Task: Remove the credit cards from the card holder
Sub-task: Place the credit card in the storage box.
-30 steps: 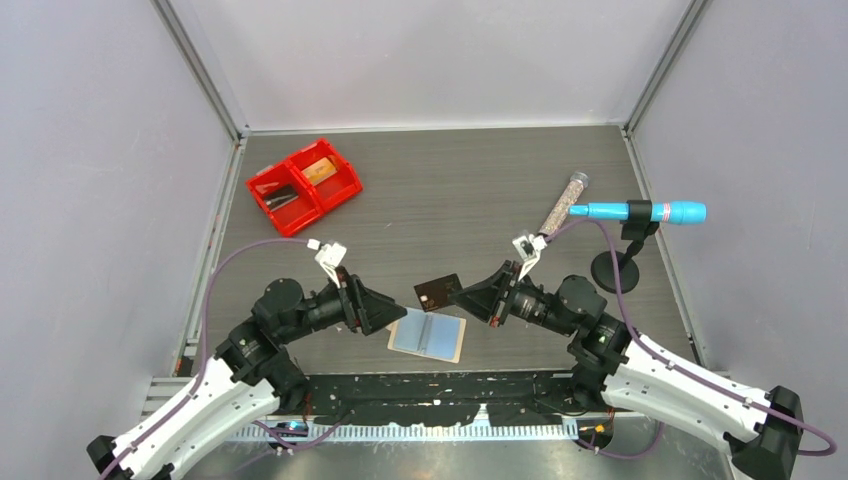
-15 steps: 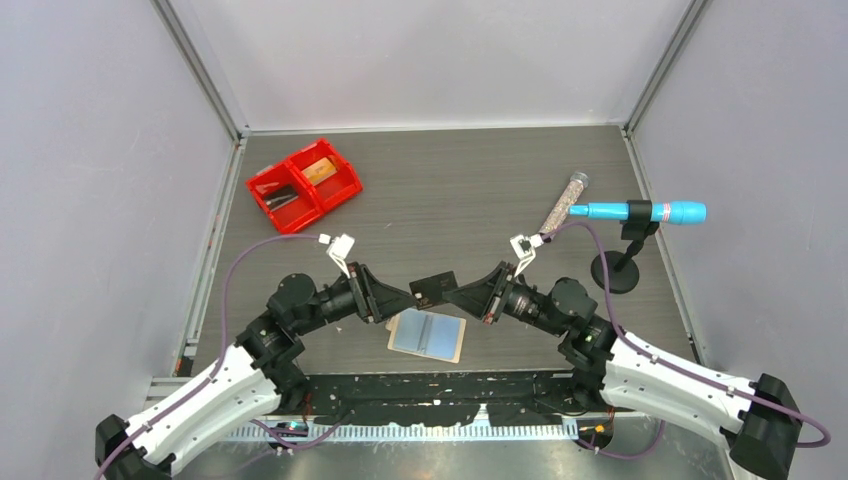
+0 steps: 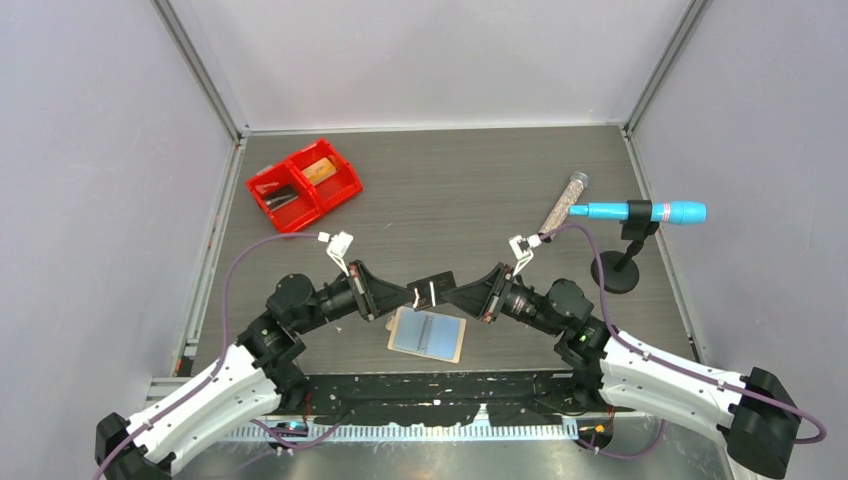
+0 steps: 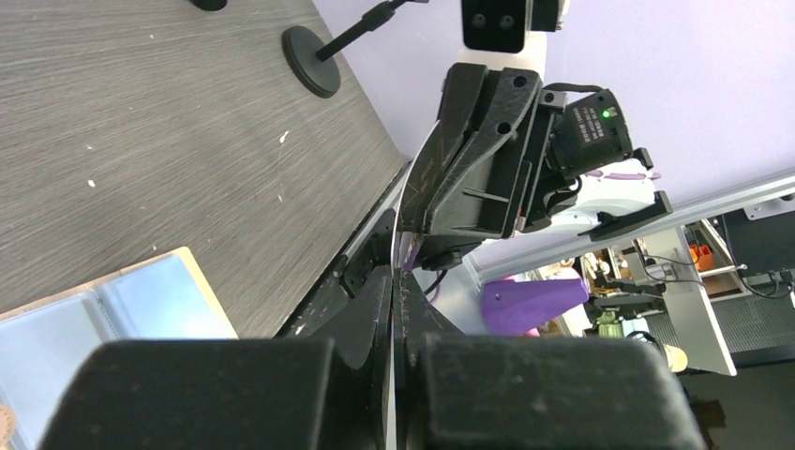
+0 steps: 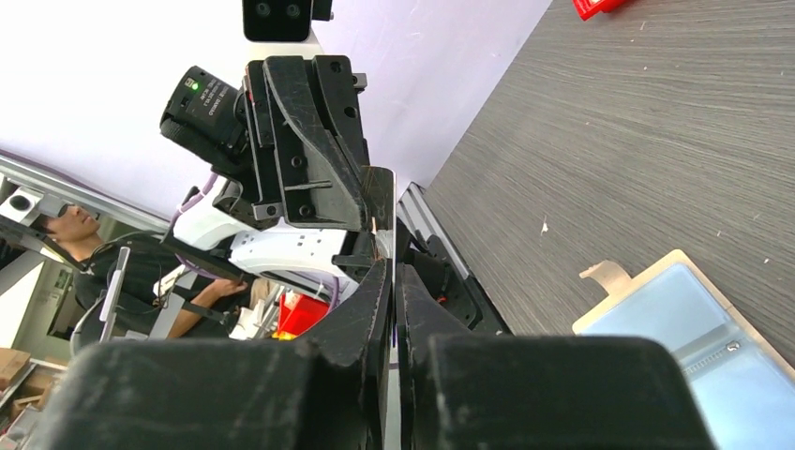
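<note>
Your left gripper [image 3: 408, 298] and right gripper [image 3: 452, 294] face each other, each straight ahead of the other's tips, nearly touching. Both are clamped thin on opposite ends of one credit card [image 3: 432, 290].

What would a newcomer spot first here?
The left gripper and right gripper meet tip to tip over the table's near middle, both pinched on one dark card. Just below it the card holder lies open and flat. A red bin sits at the back left.

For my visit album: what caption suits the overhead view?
Left pincer and right pincer both pinch a dark card near the open card holder.
</note>
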